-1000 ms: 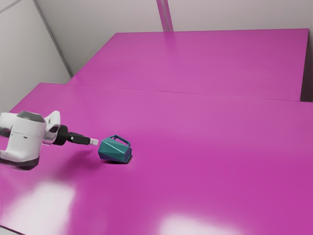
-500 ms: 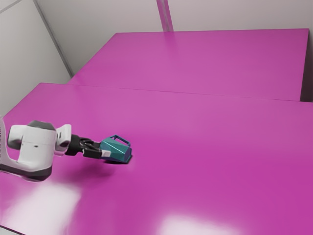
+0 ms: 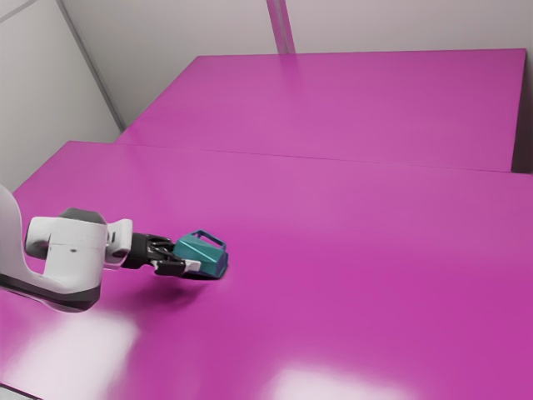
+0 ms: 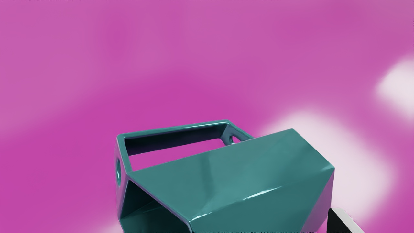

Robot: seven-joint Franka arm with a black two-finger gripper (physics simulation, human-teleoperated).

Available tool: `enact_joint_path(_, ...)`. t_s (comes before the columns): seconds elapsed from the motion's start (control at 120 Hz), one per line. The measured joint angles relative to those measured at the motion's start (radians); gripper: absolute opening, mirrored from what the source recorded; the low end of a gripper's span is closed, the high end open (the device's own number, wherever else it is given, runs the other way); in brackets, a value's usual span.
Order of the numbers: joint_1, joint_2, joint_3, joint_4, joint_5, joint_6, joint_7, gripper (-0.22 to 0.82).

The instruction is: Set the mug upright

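Lying on its side on the counter [image 3: 375, 250], the mug [image 3: 203, 255] runs lengthwise across the open tool [image 3: 186, 257], base [image 4: 319, 208] beside one finger [image 4: 344, 221], mouth [image 4: 147, 210] facing the opposite way.

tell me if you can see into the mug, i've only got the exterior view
Observer: Yes, the wrist view shows the mouth of the mug and part of its hollow inside.
Operator: anything about the handle i'm missing
Observer: The short arm of the handle at the mouth end has a small hole in it.
Operator: how near is a fingertip to the closed end
Observer: One fingertip is close by, with a sliver of table showing between.
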Motion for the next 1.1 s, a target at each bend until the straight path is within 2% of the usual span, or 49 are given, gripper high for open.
enact_joint_path(0.092,0.004,-0.006,0.000,0.001,-0.001,0.001,0.020,0.25)
enact_joint_path(0.358,0.017,-0.030,0.000,0.009,0.003,0.006,0.065,0.12)
enact_joint_path(0.5,0.014,-0.033,0.000,0.009,0.004,0.014,0.081,-0.03)
enact_joint_path(0.6,0.014,-0.039,0.000,0.009,0.004,0.018,0.090,-0.10)
enact_joint_path(0.725,0.015,-0.041,0.000,0.009,0.002,0.025,0.099,-0.14)
enact_joint_path(1.1,0.015,-0.080,-0.004,0.030,0.016,0.061,0.115,-0.17)
